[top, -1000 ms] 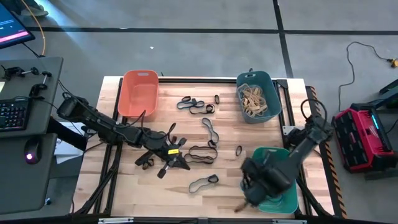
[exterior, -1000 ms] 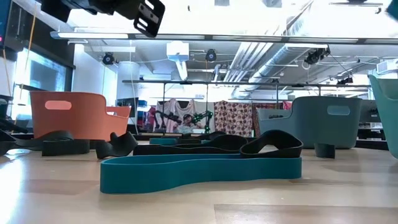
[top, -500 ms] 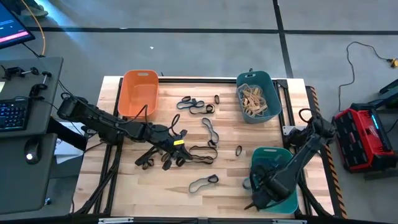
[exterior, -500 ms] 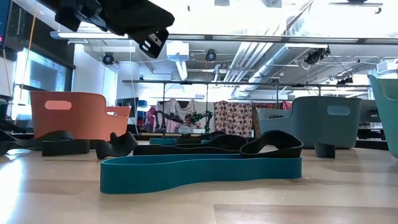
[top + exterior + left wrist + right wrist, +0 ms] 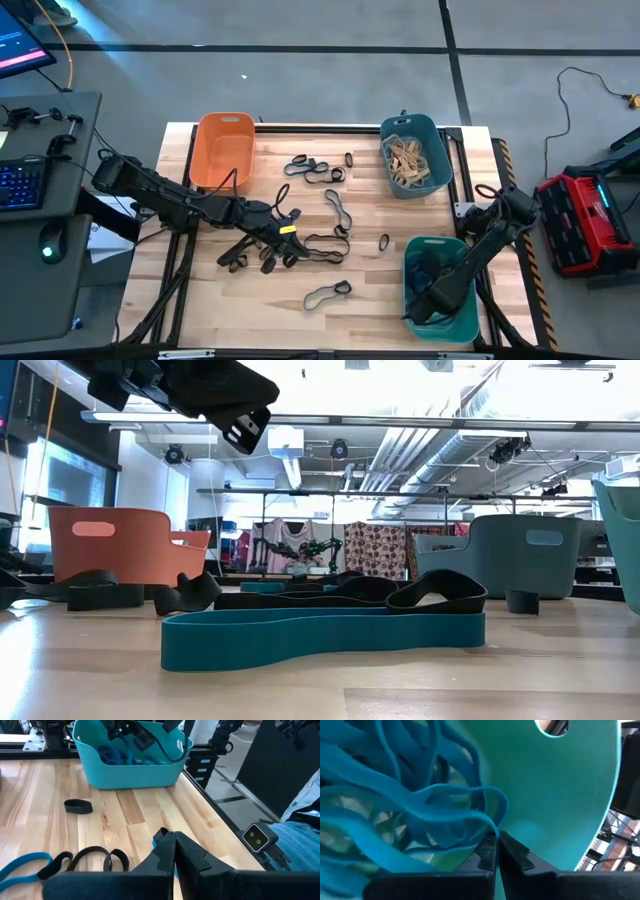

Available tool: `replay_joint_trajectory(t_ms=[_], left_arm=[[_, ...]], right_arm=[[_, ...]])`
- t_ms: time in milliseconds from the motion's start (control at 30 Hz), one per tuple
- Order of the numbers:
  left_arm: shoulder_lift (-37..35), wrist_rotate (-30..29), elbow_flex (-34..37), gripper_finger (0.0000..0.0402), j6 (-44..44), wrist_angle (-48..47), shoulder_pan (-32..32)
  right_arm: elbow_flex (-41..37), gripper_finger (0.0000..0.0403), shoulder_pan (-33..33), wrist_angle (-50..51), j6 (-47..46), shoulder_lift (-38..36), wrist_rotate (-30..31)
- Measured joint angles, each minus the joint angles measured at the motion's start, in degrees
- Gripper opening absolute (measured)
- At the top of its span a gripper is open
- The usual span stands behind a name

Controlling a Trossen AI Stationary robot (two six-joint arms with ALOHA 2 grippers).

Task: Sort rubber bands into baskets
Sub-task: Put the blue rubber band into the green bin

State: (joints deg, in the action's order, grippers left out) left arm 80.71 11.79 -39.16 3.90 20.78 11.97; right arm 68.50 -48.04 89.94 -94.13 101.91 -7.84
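While the right gripper [image 5: 496, 851] hangs inside the green basket [image 5: 440, 290] with its fingers pressed together, a blue rubber band [image 5: 445, 815] lies just at the fingertips; whether it is pinched I cannot tell. The left gripper [image 5: 175, 851], also closed and holding nothing, hovers above the middle of the table [image 5: 370, 300], over black and blue bands [image 5: 325, 245]. The teal basket [image 5: 413, 155] holds tan bands, and the orange basket [image 5: 222, 148] stands at the far left.
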Motion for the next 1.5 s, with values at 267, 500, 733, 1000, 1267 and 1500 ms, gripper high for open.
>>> replay_joint_trajectory(t_ms=[267,500,733,1000,1267,1500], left_arm=[[0.0,-0.3,0.0,0.0000,1.9,-1.9,-2.3],[0.0,-0.3,0.0,0.0000,1.4,-6.3,-6.5],[0.0,-0.5,-1.5,0.0000,-1.8,-14.2,-10.1],[0.0,-3.4,-5.7,0.0000,-6.9,-24.7,-13.4],[0.0,-3.7,-8.5,0.0000,-11.6,-33.6,-17.0],[0.0,-3.7,-11.8,0.0000,-15.8,-40.1,-20.6]], right_arm=[[5.1,0.0043,0.1,-1.1,1.8,0.0,1.4],[12.2,0.0169,0.1,0.0,3.0,0.0,10.2],[17.1,0.0168,0.3,0.0,5.5,0.0,21.5],[17.1,0.0011,2.5,-3.1,14.4,-0.5,33.5],[14.3,0.0003,8.0,-18.0,31.9,-3.6,40.7],[4.9,0.0000,16.4,-42.3,53.1,-8.3,39.1]])
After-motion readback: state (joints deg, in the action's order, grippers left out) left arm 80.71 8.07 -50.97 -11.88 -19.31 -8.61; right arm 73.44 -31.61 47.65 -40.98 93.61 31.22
